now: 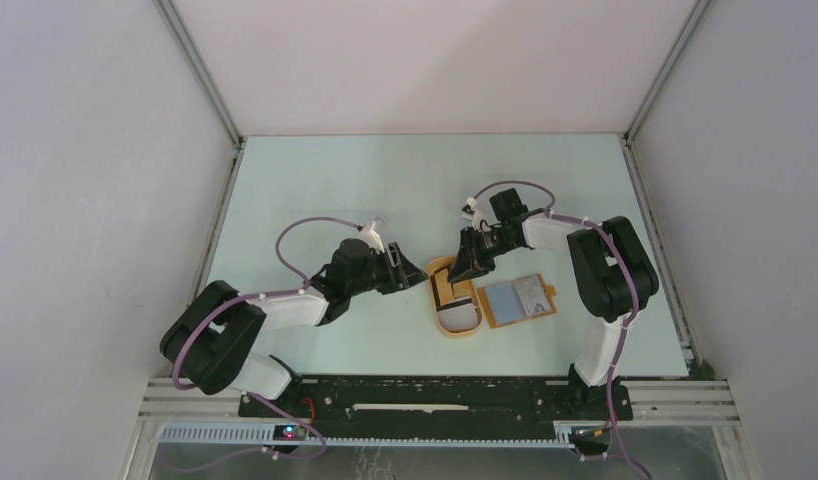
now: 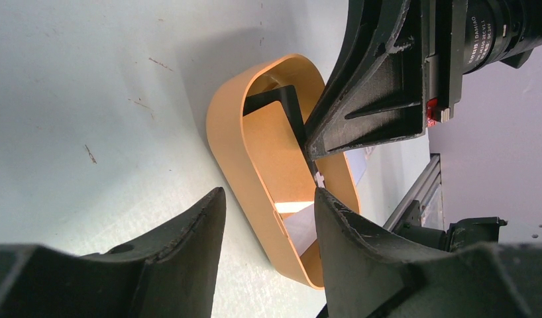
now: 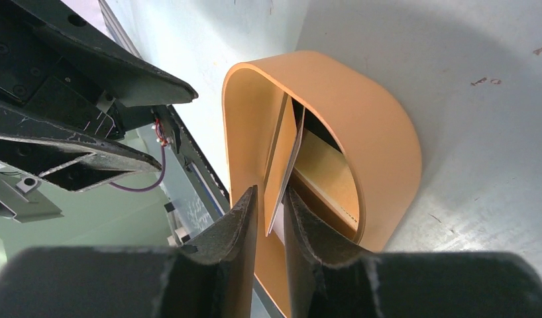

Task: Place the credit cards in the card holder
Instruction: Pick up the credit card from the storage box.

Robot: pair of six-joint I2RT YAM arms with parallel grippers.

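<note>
Left arm (image 1: 285, 308) stretches low to the right, its jaws parted; right arm (image 1: 605, 265) reaches left, jaws angled down, closing on a credit card (image 3: 281, 165)

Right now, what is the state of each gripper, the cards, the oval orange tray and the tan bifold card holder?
Oval orange raised-rim tray: flat on the table, white card lying inside.
Left gripper: part open, the tray's wall between its fingers.
Right gripper: closing on one thin pale card.
That card: standing on edge inside the tray.
Tan bifold card holder: open, lying flat beside the tray.
</note>
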